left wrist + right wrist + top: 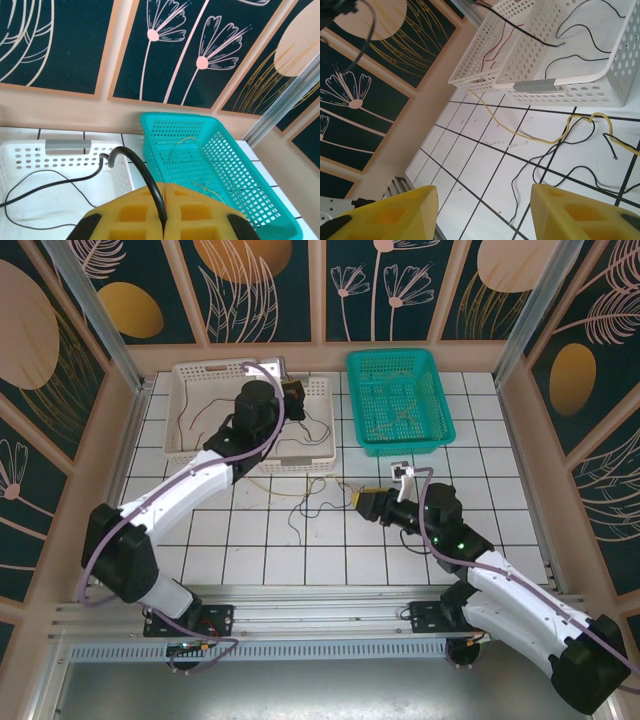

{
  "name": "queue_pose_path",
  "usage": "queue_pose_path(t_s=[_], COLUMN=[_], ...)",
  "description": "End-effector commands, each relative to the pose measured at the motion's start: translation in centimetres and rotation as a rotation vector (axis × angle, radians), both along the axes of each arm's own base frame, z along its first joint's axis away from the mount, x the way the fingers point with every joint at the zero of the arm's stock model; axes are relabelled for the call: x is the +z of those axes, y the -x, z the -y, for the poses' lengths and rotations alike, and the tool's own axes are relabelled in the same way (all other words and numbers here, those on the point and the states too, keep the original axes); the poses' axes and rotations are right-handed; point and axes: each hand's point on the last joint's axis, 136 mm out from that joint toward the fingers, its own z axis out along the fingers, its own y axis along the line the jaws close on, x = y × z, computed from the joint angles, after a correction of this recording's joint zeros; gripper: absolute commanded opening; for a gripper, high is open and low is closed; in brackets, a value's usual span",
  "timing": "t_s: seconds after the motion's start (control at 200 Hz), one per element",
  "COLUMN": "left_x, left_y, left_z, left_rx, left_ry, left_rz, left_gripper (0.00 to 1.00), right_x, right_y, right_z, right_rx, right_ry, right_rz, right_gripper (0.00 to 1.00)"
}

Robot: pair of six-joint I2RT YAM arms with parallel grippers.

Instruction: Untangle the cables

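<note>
The left gripper [163,220] is clamped on a black cable [142,172] arching ahead over the white basket [30,155]. The right gripper [485,205], half open and empty, sits nearer the loose cables [545,141], which lie ahead of it, seemingly crosswise.

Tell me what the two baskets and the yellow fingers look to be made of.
White basket: rigid moulded plastic by the look, matte, walls punched with round holes. Green basket: plastic too, slightly shiny, fine lattice walls. Fingers: yellow, matte, blocky with square recesses; probably plastic or firm foam, hard to tell.
</note>
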Motion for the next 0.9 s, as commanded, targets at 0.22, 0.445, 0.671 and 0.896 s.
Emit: queue_pose_path(t_s=[0.22, 0.445, 0.671, 0.896], left_x=[-5.7, -9.7, -14.5, -19.4], left_y=[-4.6, -5.4, -6.0, -6.4], left_z=[2.3, 3.1, 2.4, 1.9], left_rx=[-0.044, -0.068, -0.08, -0.075], left_ry=[-0.006, 0.012, 0.055, 0.048], left_rz=[-0.08, -0.149, -0.247, -0.347], left_gripper=[0.0, 0.0, 0.0, 0.0], right_x=[-1.1, -1.2, -1.4, -1.6], right_y=[0.4, 0.6, 0.6, 0.5], right_z=[0.8, 0.9, 1.0, 1.0], right_rx=[-0.018, -0.018, -0.023, -0.029], right_ry=[0.018, 0.024, 0.029, 0.035], right_rz=[-0.017, -0.023, -0.028, -0.033], right_gripper=[0.51, 0.51, 0.51, 0.51])
